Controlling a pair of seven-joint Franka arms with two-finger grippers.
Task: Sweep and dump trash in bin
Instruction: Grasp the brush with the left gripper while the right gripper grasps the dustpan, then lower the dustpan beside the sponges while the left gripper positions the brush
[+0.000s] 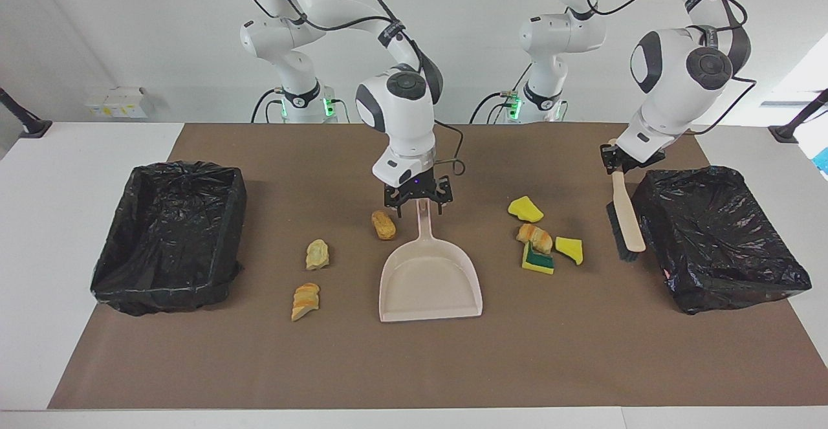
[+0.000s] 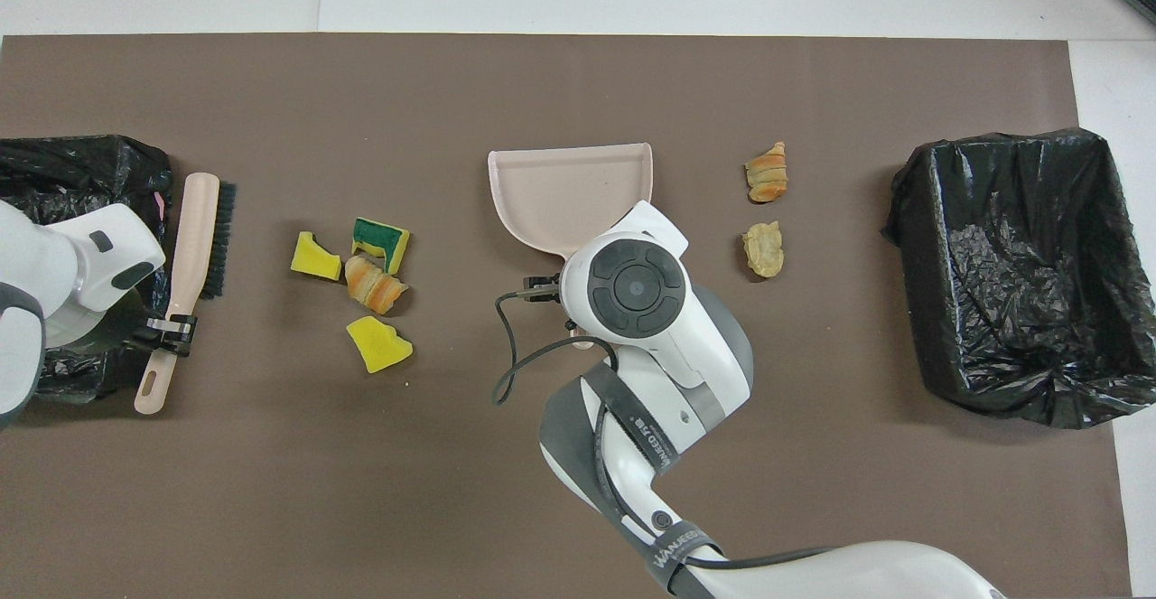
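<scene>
The trash lies in two groups on the brown mat. Two yellow sponge chunks, a green-and-yellow sponge and a bread lump sit toward the left arm's end. Three bread lumps lie toward the right arm's end. The beige dustpan rests between the groups. My right gripper is open, its fingers still above the dustpan's handle. My left gripper is shut on the handle of the brush, whose bristles hang beside the bin.
A second black-lined bin stands at the right arm's end of the mat. In the overhead view the right arm's wrist covers the dustpan's handle and the lump beside it. The brush hangs next to the bin.
</scene>
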